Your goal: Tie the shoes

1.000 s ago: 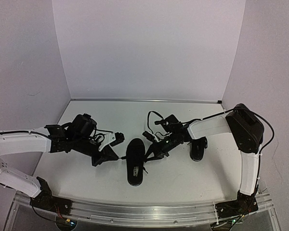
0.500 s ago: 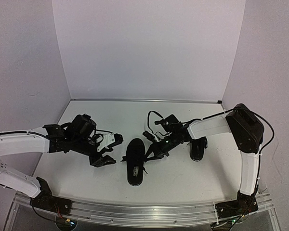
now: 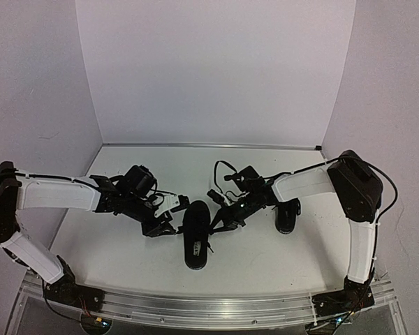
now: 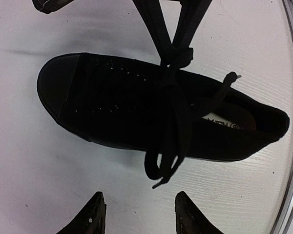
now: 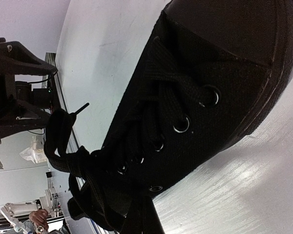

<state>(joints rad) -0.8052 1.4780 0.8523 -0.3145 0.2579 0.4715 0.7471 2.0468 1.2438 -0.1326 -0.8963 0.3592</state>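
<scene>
Left gripper jaws apart, empty; shoe lies crosswise just ahead, loose lace end nearest its tips; right gripper, beyond the shoe, clamped on taut lace.

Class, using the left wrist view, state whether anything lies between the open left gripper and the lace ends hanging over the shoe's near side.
Nothing visible does: only bare table separates the left gripper from the lace ends draped over the shoe.

Black shoes — white table
</scene>
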